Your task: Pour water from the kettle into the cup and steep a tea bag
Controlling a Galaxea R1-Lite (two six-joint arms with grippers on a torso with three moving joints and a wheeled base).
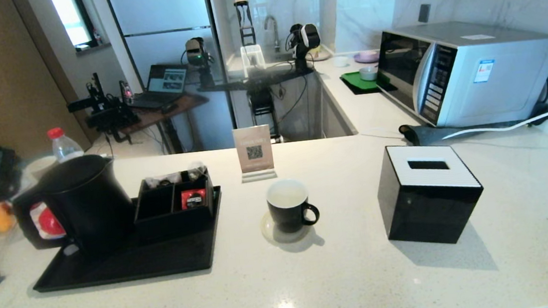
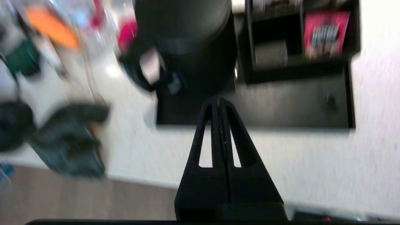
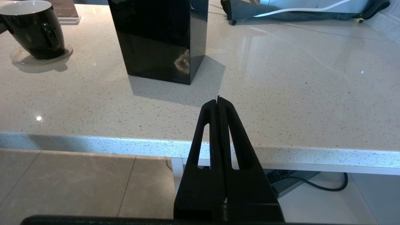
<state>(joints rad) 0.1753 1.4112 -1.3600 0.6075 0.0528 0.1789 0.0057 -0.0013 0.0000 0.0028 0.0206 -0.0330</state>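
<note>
Left gripper (image 2: pixel 219 100) pressed together, empty, above counter's (image 1: pixel 345 268) near edge, facing kettle (image 1: pixel 85 202) on tray's (image 1: pixel 129 266) left end. Right gripper (image 3: pixel 218 99) likewise closed, off the near edge. Cup (image 1: pixel 288 206) mid-counter.

On the pale counter (image 1: pixel 346 278), a black tissue box (image 1: pixel 428 194) sits at three o'clock, a black tray (image 1: pixel 128 263) with an organizer (image 1: pixel 173 206) at nine, a QR sign (image 1: pixel 254 153) at twelve, a microwave (image 1: pixel 467 70) toward two.

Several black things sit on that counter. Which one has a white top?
The tissue box at the right: black sides, white slotted top. The kettle, the tray and the cup lack one.
</note>
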